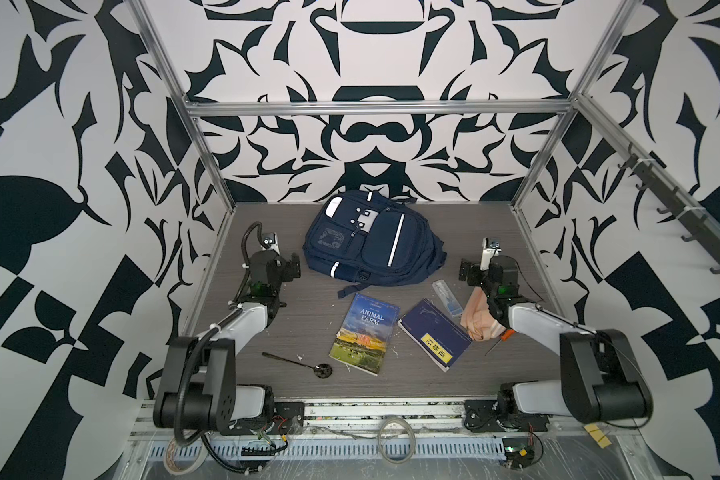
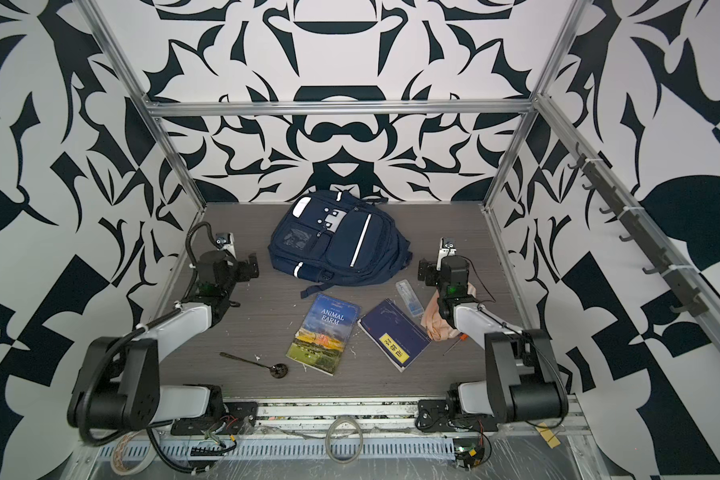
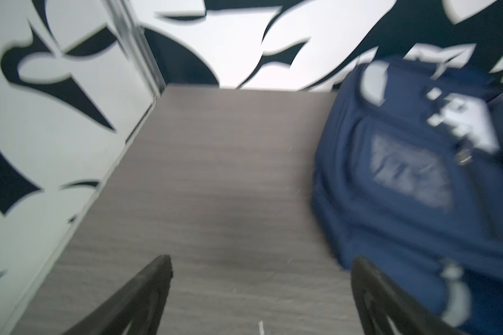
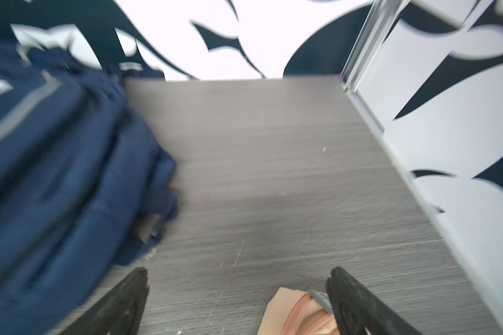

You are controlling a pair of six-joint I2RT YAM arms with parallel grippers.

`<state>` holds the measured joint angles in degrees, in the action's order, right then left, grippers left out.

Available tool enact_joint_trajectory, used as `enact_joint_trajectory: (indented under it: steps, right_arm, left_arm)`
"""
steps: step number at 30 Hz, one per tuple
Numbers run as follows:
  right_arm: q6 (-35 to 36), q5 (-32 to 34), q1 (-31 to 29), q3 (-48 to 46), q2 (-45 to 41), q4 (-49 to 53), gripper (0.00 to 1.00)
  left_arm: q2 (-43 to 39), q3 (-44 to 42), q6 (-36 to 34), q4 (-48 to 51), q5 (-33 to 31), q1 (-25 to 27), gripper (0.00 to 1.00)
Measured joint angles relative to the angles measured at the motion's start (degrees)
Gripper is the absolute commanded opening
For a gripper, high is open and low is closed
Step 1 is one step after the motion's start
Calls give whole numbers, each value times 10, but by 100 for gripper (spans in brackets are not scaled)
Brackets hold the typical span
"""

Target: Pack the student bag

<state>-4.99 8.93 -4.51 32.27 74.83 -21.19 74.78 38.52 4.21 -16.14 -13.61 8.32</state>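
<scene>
This is a robotics lab test cell. An aluminium frame (image 1: pixel 375 109) boxes in a grey wood-grain tabletop (image 1: pixel 304 307), walled by black-and-white patterned panels (image 1: pixel 391 54). The left arm (image 1: pixel 242 316) is bolted at 7 o'clock and the right arm (image 1: pixel 533 322) at 5. A slotted cable duct (image 1: pixel 333 451) with loose wiring runs along 6 o'clock.

Both wrist views blurred. In each, large navy-blue fabric backpack (image 3: pixel 418 179) smeared and cut off by frame edge (image 4: pixel 55 174). In both top views small peach-pink zip pouch (image 1: pixel 481 320) partly hidden under right arm (image 1: pixel 528 322); in right wrist view cut by edge (image 4: pixel 299 316). Thin orange-handled screwdriver (image 1: pixel 500 341): handle end hidden behind arm. Clear plastic packet (image 1: pixel 447 296): contents too small to tell. Yellow label (image 1: pixel 435 348) on dark-blue notebook (image 1: pixel 433 324): characters unreadable.
</scene>
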Motion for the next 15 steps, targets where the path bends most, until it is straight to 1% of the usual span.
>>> enact_joint_trajectory:
  steps: [3, 6, 8, 11, 13, 15]
  right_arm:
    - [-55, 24, -8, 49, -34, 117, 100]
    - [-113, 10, -9, 117, -42, 234, 100]
    - [-142, -18, -10, 167, -23, 294, 100]
    - [-182, -71, -14, 210, 9, 330, 100]
    - [-204, -105, -17, 227, 29, 353, 100]
    - [-221, -143, -18, 270, 69, 388, 99]
  left_arm:
    - [-16, 106, 39, 157, 12, 48, 99]
    - [0, 194, 85, 268, 28, 104, 99]
    - [13, 219, 118, 316, 51, 143, 99]
    - [50, 241, 168, 371, 102, 187, 99]
    - [82, 259, 201, 398, 140, 205, 99]
    - [113, 286, 233, 423, 178, 214, 99]
